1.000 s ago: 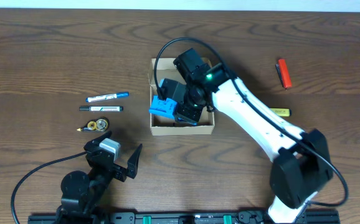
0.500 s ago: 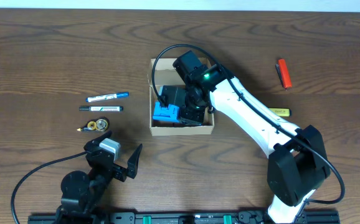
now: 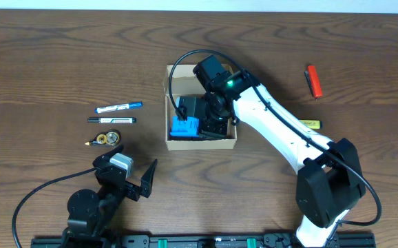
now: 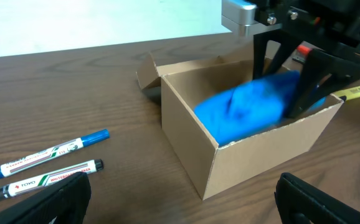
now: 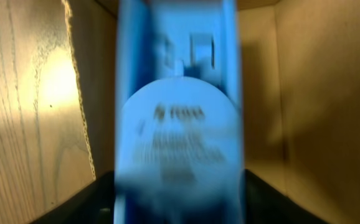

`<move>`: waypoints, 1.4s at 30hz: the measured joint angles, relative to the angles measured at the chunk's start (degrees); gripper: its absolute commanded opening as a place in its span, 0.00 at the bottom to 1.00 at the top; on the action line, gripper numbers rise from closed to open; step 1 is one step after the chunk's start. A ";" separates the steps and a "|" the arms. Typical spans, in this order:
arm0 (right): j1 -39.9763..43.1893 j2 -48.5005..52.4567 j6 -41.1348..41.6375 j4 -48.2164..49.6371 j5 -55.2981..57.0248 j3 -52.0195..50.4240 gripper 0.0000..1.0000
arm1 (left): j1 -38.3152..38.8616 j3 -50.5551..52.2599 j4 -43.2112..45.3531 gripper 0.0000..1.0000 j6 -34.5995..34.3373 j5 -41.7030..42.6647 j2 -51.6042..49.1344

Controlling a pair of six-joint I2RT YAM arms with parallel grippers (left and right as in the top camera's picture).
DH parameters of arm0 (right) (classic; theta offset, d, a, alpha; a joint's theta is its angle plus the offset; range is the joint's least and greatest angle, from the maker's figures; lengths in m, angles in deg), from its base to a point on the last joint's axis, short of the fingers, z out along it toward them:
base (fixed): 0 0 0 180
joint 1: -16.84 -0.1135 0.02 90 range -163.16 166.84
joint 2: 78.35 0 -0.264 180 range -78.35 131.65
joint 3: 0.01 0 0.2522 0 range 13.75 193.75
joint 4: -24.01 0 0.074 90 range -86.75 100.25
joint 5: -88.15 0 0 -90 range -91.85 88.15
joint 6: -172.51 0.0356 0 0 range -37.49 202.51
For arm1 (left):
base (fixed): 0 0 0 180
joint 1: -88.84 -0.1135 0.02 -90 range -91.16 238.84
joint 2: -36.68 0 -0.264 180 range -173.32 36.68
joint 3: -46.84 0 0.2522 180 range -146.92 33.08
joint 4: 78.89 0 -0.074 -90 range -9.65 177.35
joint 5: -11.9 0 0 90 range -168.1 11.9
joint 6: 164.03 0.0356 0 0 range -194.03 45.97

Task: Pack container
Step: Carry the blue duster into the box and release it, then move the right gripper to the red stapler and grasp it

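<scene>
– Logging item one, the container (image 3: 202, 144): where is it?
– Tan cardboard box, near the middle of the wooden table (image 3: 47, 55), open at the top. The left wrist view shows its plain brown front wall (image 4: 261, 155) and a flap folded outward at the far corner. The right wrist view looks straight down inside it (image 5: 279, 93).
– Contents?
– One blue object (image 3: 183, 127), against the box's left side. It carries a round light-blue panel (image 5: 179, 118), with lettering too blurred to read. I cannot tell whether it touches the box floor.
– Item two, the right gripper (image 3: 199, 128)?
– Reaching down into the box. Its black fingers (image 4: 311, 81) are opening on two opposite sides of the blue object (image 4: 248, 112).
– Item three, the left gripper (image 3: 129, 173)?
– Near the table's front edge, well apart from the box, fingers spread wide with nothing between them.
– Loose stock?
– Left of the box: a blue-capped marker (image 3: 118, 107), a black-capped marker (image 3: 111, 120) just beside it and roughly parallel, and a small gold roll (image 3: 105, 139) nearer the front. Right of the box: a red marker (image 3: 313, 81) toward the far side and a yellow highlighter (image 3: 310, 125) beside the right arm.
</scene>
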 measured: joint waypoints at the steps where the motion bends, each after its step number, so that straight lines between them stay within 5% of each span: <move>1: 0.00 0.00 0.02 0.00 -0.17 0.00 0.69 | 0.00 0.00 0.00 0.95 0.00 0.00 0.00; 14: 0.26 -0.59 5.70 0.02 0.09 1.92 0.63 | 0.00 0.00 0.00 0.95 0.00 0.00 0.00; 19: 3.39 -6.93 15.34 3.43 8.11 4.09 0.74 | 0.00 0.00 0.00 0.95 0.00 0.00 0.00; 27: 20.02 -14.25 27.43 4.09 17.42 5.84 0.80 | 0.00 0.00 0.00 0.95 0.00 0.00 0.00; 34: 36.00 -7.41 36.06 6.10 19.28 5.77 0.79 | 0.00 0.00 0.00 0.95 0.00 0.00 0.00; 42: 44.98 4.81 42.62 9.51 16.92 5.66 0.79 | 0.00 0.00 0.00 0.95 0.00 0.00 0.00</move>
